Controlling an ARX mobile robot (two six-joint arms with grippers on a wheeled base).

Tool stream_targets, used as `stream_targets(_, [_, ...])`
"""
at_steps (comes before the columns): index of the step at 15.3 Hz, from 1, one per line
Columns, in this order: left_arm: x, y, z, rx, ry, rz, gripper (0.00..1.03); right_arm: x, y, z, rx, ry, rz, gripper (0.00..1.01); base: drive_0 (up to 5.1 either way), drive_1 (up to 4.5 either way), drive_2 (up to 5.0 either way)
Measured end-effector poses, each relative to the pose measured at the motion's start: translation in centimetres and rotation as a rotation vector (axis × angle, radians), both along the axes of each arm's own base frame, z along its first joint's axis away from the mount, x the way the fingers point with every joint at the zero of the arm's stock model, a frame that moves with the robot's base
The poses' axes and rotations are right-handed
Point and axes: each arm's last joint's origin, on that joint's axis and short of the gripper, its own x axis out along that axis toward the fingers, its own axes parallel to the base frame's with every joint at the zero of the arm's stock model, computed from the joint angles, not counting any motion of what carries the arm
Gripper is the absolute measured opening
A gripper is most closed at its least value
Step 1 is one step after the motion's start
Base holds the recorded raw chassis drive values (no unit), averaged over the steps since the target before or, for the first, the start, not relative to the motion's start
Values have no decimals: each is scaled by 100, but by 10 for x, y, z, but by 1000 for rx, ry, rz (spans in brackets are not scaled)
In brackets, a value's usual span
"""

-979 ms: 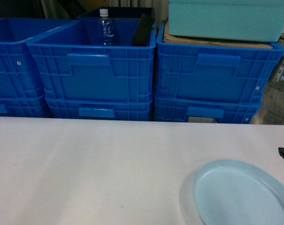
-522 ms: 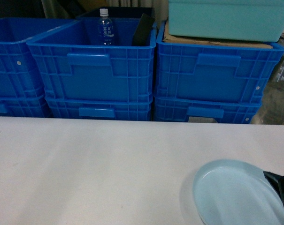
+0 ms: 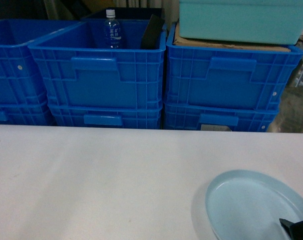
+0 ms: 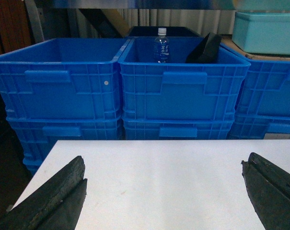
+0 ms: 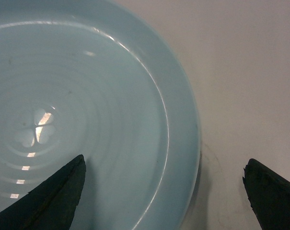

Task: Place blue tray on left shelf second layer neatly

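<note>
The blue tray [image 3: 251, 207], a pale sky-blue oval dish, lies on the white table [image 3: 91, 180] at the bottom right of the head view. It fills the left of the right wrist view as the tray [image 5: 87, 96]. My right gripper [image 5: 164, 163] is open and straddles the tray's right rim, one finger over the dish and the other over the table. One dark finger [image 3: 295, 229] of it shows in the head view. My left gripper [image 4: 163, 162] is open over bare table with nothing between its fingers. The left shelf second layer is out of view.
Stacked dark-blue crates [image 3: 98, 75] line the far side of the table. One holds a water bottle [image 3: 111, 29] and a black object [image 3: 152, 32]. A teal tub [image 3: 244, 20] sits on cardboard on the right crate. The table's left edge [image 4: 39, 167] is near my left gripper.
My right gripper's finger has moved from the right edge of the head view down to the bottom right, over the tray. The tray has not moved.
</note>
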Motion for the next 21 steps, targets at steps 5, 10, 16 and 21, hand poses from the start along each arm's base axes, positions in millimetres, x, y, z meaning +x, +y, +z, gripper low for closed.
stream_targets(5, [0,0,0,0,1,0,98,-3,-7,-10,46,2,-56,98,0,0,0])
stream_targets(10, [0,0,0,0,0,0,98,-8,-8,-16,106,16,-97,87,0,0,0])
stream_targets(16, [0,0,0,0,1,0,98,-15,-9,-20,153,19,-134,24,0,0,0])
stream_targets(21, [0,0,0,0,1,0,98,-21,-10,-19,168,-6,-158,2,0,0,0])
